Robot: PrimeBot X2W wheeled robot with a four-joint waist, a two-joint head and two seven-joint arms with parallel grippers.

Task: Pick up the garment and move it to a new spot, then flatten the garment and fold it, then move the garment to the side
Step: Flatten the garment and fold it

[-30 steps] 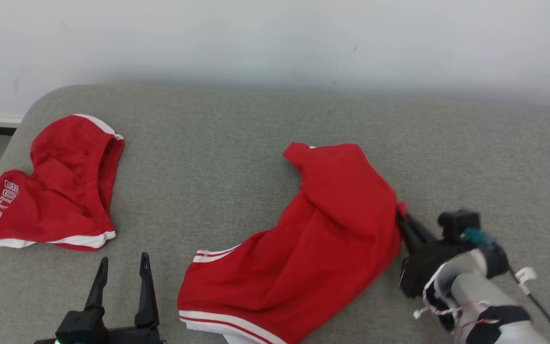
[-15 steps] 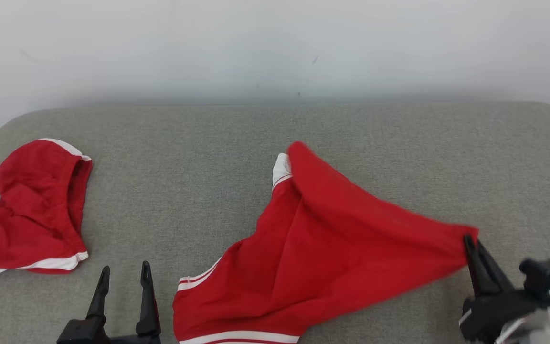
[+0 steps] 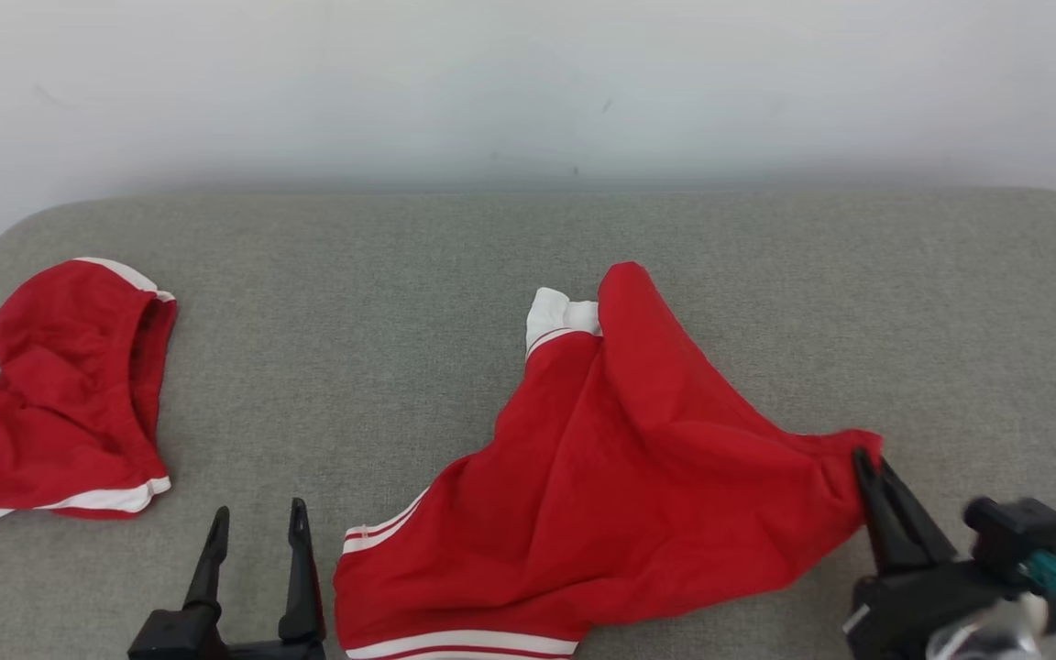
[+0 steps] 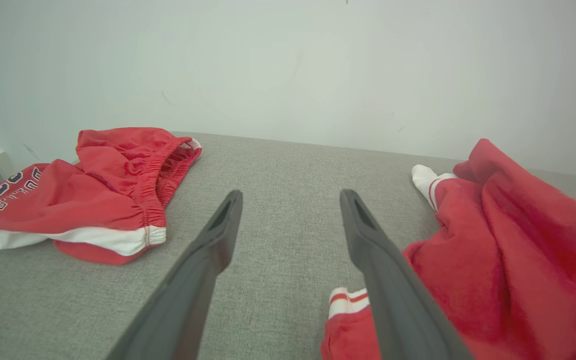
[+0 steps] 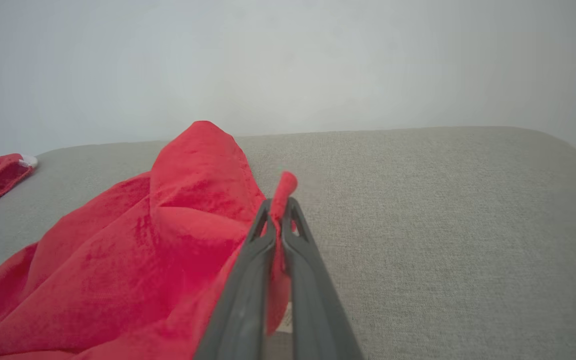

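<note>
The garment (image 3: 620, 477) is a pair of red shorts with white striped hems, spread loosely on the grey cushion. My right gripper (image 3: 860, 456) is shut on the garment's right corner, bringing it back a little to the left. In the right wrist view the closed fingers (image 5: 278, 210) pinch a small fold of the red garment (image 5: 168, 250). My left gripper (image 3: 258, 515) stands open at the lower left, just left of the garment's striped hem, holding nothing. In the left wrist view its fingers (image 4: 288, 197) frame bare cushion, with the garment (image 4: 493, 240) to the right.
A second pair of red shorts (image 3: 60, 394) with white lettering lies at the cushion's far left, also seen as red shorts (image 4: 83, 190) in the left wrist view. The grey cushion (image 3: 381, 302) ends at a white wall (image 3: 528, 82) behind.
The camera shifted right. My right gripper pulled the garment's corner out to the right, spreading the cloth and uncovering a white hem at its top. The left gripper stayed open.
</note>
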